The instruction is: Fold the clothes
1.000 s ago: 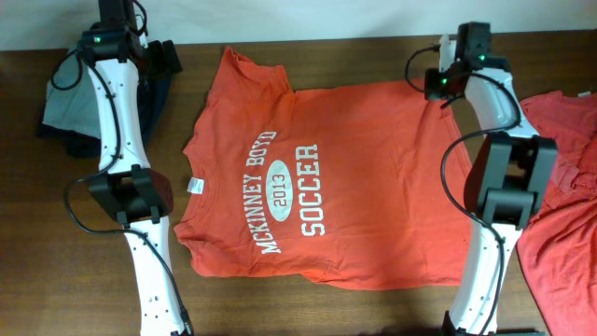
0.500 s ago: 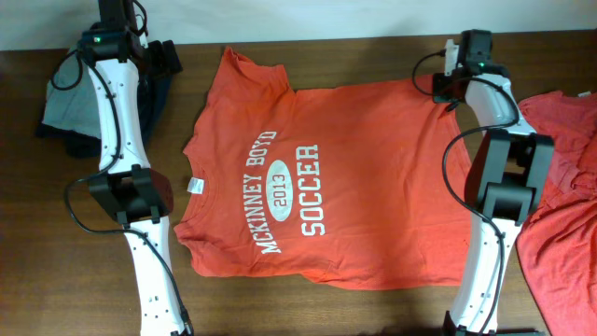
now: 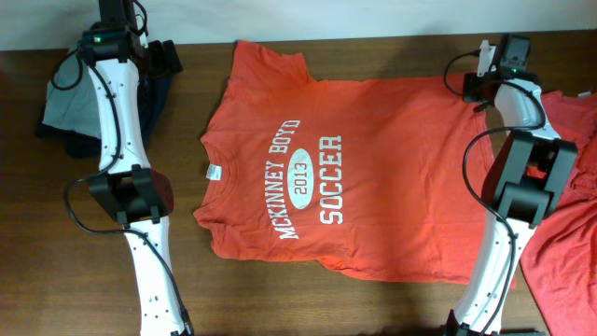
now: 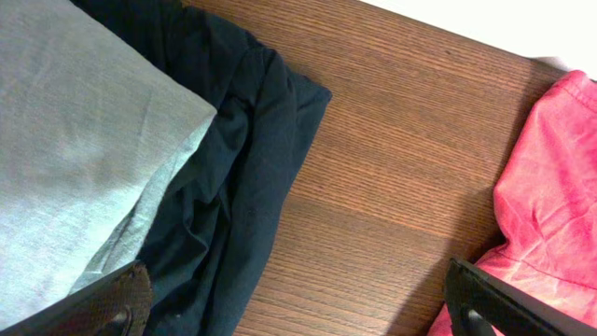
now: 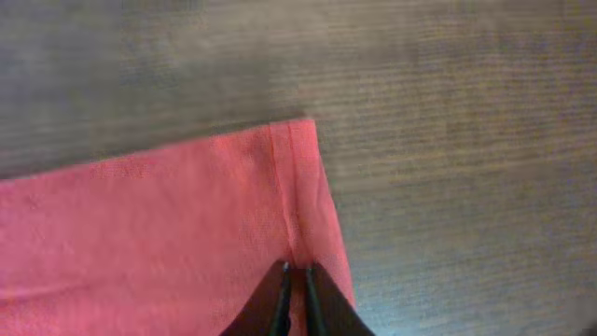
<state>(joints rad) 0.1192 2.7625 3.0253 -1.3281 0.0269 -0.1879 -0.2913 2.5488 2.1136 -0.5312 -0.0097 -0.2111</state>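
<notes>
An orange-red T-shirt (image 3: 373, 215) with white "McKINNEY BOYD 2013 SOCCER" print lies flat, print up, across the middle of the table, neck to the left. My right gripper (image 3: 474, 88) is at its far right hem corner. In the right wrist view its fingertips (image 5: 297, 273) stand nearly together, just opening to let go of the hem (image 5: 303, 187) of the shirt. My left gripper (image 4: 303, 313) hangs wide open over bare wood at the back left, between a dark navy garment (image 4: 242, 140) and the shirt's sleeve (image 4: 560, 187), holding nothing. A second orange-red shirt (image 3: 564, 187) lies crumpled at the right edge.
A pale grey-green folded garment (image 3: 61, 107) rests on the dark navy one (image 3: 160, 89) in the back left corner. Both white arm bases stand at the front, left (image 3: 154, 271) and right (image 3: 485, 280). The table's far edge runs just behind the shirt.
The printed T-shirt has slid to the right across the table, drawn by my right gripper, which has moved right with the hem corner. The left arm has stayed still.
</notes>
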